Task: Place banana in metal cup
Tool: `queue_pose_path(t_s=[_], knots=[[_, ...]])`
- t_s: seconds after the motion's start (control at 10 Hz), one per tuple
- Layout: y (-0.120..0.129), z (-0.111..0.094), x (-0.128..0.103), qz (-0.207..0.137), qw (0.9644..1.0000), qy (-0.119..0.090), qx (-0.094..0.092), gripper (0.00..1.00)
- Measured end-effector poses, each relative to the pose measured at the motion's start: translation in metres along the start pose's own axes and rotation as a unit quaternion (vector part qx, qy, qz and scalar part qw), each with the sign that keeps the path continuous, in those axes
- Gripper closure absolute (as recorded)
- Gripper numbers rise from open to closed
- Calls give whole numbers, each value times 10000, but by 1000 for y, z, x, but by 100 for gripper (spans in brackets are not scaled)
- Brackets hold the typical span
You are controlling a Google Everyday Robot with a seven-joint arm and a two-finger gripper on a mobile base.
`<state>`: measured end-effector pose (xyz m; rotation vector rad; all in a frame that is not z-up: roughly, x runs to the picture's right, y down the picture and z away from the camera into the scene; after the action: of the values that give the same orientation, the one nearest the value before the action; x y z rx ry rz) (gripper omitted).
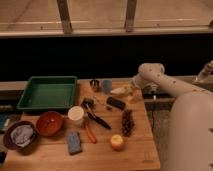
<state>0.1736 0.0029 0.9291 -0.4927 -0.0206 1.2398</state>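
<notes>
gripper (132, 93) clenched on end of small pale-yellow banana (120, 91) | long axis runs view-left from fingers | shiny dark-silver metal cup (95, 85) farther left, past blue-grey cup (106, 86)

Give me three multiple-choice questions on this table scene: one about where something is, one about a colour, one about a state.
1. Where is the metal cup?
A. Inside the green tray.
B. Between the tray and the blue-grey cup.
C. At the front edge of the table.
2. What colour is the tray?
A. Red.
B. White.
C. Green.
3. What state is the banana in?
A. Outside the metal cup, just above the table, with the shut end effector at its right end.
B. Inside the metal cup.
C. Lying in the tray.
Answers:
1 B, it stands just right of the tray with the blue-grey cup on its other side.
2 C, its walls and floor are green.
3 A, it shows right of the blue-grey cup.
</notes>
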Motion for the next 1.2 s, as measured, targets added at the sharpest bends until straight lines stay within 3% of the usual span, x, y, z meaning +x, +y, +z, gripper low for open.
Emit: queue_pose_path(t_s=[0.2,0.7,1.2], knots=[[-12,-37,-6,-79,9994,-321,125,100],[-10,-79,-34,-388,9959,-816,91,100],[20,-105,-52,-931,9871,-1198,-512,100]])
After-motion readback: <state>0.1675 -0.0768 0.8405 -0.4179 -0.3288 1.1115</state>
